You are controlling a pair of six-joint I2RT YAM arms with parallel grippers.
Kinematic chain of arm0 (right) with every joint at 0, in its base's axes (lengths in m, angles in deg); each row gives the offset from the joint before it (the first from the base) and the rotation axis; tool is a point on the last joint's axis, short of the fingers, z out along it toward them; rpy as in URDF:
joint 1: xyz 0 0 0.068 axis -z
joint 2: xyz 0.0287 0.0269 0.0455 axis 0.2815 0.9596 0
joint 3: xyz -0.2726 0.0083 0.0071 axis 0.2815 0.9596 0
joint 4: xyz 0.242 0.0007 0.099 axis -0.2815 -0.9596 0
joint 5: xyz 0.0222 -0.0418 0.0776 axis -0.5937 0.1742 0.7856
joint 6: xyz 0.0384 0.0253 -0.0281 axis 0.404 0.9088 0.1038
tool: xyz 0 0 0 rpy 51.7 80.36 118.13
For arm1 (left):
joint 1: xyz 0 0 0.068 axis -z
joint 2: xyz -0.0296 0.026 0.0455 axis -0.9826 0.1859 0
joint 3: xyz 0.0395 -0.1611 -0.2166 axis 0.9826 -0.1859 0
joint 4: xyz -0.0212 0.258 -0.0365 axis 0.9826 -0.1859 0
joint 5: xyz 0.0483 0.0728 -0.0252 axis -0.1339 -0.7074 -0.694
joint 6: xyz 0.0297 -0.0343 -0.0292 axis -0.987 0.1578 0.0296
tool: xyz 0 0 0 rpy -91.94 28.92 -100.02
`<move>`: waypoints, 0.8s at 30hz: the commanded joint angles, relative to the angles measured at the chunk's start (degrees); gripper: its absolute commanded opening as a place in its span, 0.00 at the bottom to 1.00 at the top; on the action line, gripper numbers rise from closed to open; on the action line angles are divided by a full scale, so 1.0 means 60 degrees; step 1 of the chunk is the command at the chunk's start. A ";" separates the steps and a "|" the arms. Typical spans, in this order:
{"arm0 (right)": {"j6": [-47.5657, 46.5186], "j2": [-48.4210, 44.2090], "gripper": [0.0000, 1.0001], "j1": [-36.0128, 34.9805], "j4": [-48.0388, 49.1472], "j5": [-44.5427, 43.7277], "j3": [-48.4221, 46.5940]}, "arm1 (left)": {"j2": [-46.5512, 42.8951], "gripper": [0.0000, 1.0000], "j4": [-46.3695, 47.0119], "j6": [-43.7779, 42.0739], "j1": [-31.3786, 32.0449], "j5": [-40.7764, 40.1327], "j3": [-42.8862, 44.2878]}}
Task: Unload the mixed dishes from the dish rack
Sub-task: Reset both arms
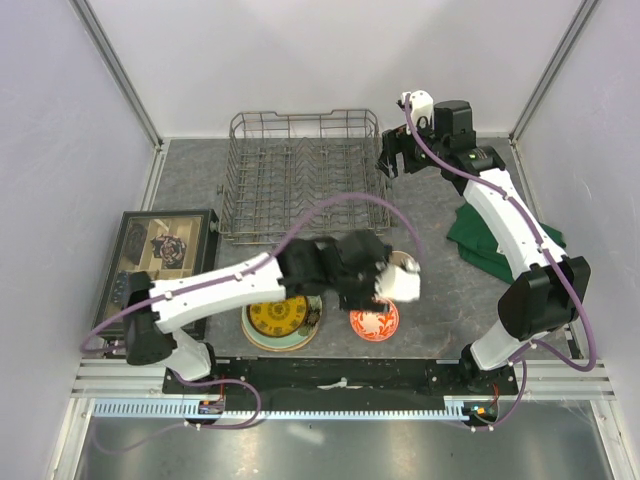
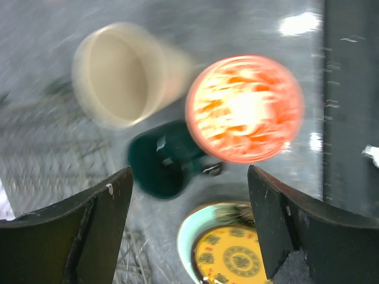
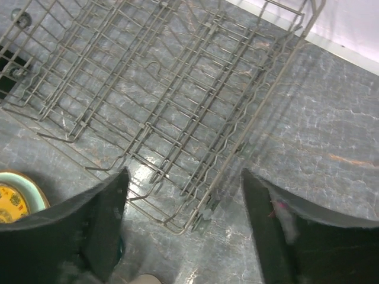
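The dish rack stands at the back of the table, a grey wire frame with nothing in it; its near corner fills the right wrist view. In front lie a small yellow plate on a pale-green plate, a red-and-white bowl and a beige cup. My left gripper hovers over them, open and holding nothing; below it I see the cup, a dark green mug, the bowl and the yellow plate. My right gripper is open above the rack's right corner.
A flat dark-framed tray lies at the left edge. A dark green cloth is bunched under the right arm. White walls close in the table on three sides.
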 commanded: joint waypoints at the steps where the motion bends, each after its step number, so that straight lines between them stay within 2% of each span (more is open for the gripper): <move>1: -0.0082 0.0069 0.91 0.0098 0.0320 -0.0762 -0.0255 | -0.1272 0.86 0.1056 0.0767 -0.1827 0.0599 0.0028; 3: -0.0023 0.0113 0.96 0.0113 0.0408 -0.0939 -0.0269 | -0.1916 0.88 0.1728 0.0927 -0.2446 0.0599 -0.0307; 6: 0.0079 0.0113 0.98 0.0142 0.0613 -0.1335 -0.0269 | -0.2430 0.91 0.2054 0.1147 -0.3559 0.0599 -0.0499; 9: 0.0138 0.0128 0.98 0.0157 0.0789 -0.1847 -0.0284 | -0.2884 0.91 0.2551 0.1513 -0.5079 0.0875 -0.0792; 14: 0.0021 0.0215 0.98 0.0245 0.0950 -0.2799 -0.0518 | -0.3309 0.95 0.3852 0.2245 -0.6796 0.0907 -0.1465; 15: 0.0021 0.0230 0.98 0.0259 0.1052 -0.3105 -0.0547 | -0.3397 0.96 0.4030 0.2522 -0.7437 0.1052 -0.1525; 17: -0.0008 0.0215 0.98 0.0318 0.1184 -0.3298 -0.0548 | -0.3369 0.98 0.4468 0.2817 -0.8100 0.1126 -0.1598; 18: -0.0008 0.0186 0.98 0.0318 0.1344 -0.3647 -0.0533 | -0.3296 0.99 0.4588 0.3123 -0.8843 0.1300 -0.1584; 20: 0.0152 0.0113 0.98 0.0391 0.1696 -0.4190 -0.0446 | -0.3062 0.99 0.5054 0.3490 -0.9652 0.1579 -0.1526; 21: 0.0153 0.0069 0.98 0.0420 0.2060 -0.4627 -0.0329 | -0.2959 0.99 0.5260 0.3883 -1.0453 0.1972 -0.1525; 24: 0.0197 -0.0019 0.98 0.0421 0.2546 -0.5391 -0.0299 | -0.2432 0.99 0.5977 0.4427 -1.1643 0.2429 -0.1438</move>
